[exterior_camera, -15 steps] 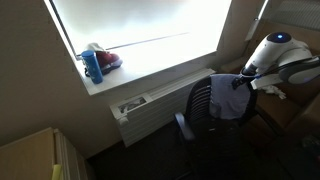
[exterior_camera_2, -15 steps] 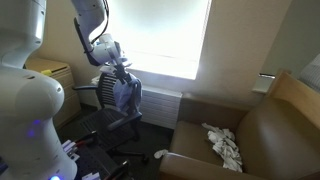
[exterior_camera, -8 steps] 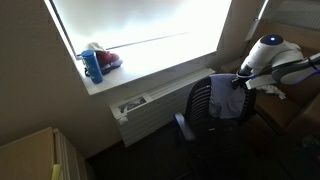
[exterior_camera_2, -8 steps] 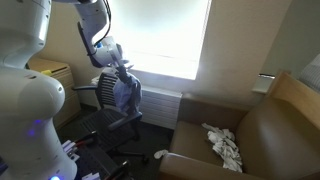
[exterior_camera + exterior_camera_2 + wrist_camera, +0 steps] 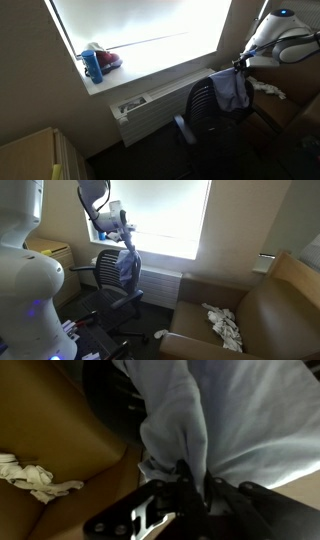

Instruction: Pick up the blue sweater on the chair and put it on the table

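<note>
The pale blue sweater [image 5: 232,90] hangs limp from my gripper [image 5: 240,63], which is shut on a bunched fold at the sweater's top. The garment [image 5: 128,266] dangles above and in front of the black chair [image 5: 105,278], its lower part still down by the chair back [image 5: 200,102]. In the wrist view my gripper [image 5: 197,472] pinches the cloth [image 5: 190,405] between its dark fingers [image 5: 185,478]. The brown armchair [image 5: 265,315] stands off to the side, and its seat [image 5: 60,430] shows beside the sweater.
White crumpled cloth [image 5: 224,326] lies on the armchair, seen too in the wrist view [image 5: 30,475]. A blue bottle [image 5: 92,66] and a red object [image 5: 110,60] sit on the window sill above a radiator [image 5: 140,106]. A pale cabinet [image 5: 35,155] stands nearby.
My gripper has shut on the top of the sweater and risen. The sweater has been pulled up from the chair back and now hangs stretched below the jaws.
</note>
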{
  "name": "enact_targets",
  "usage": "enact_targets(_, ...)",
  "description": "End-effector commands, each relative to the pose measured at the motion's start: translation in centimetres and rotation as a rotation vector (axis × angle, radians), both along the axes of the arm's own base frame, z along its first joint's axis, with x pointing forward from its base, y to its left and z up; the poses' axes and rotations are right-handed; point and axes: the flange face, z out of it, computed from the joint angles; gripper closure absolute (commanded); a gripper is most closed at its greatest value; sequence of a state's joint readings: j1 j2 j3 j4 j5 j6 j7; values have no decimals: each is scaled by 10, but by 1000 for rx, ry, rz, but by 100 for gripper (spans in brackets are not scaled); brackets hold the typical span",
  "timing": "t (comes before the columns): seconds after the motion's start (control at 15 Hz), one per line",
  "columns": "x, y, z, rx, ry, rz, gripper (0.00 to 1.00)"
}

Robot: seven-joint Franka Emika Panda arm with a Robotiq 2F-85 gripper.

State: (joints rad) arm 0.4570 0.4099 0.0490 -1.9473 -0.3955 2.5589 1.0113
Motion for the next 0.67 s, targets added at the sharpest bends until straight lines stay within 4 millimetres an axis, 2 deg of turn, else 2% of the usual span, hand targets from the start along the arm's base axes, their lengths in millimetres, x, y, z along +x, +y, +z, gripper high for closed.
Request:
enact_targets(0.0,10,-45,88,86,-123,-136,97)
enact_targets(0.27,14,-112,179,169,-242,-330,97)
enact_targets(0.53,6,-201,250,244,-354,-532,97)
enact_targets(0.6,23,-169,231,209,-333,-454,97)
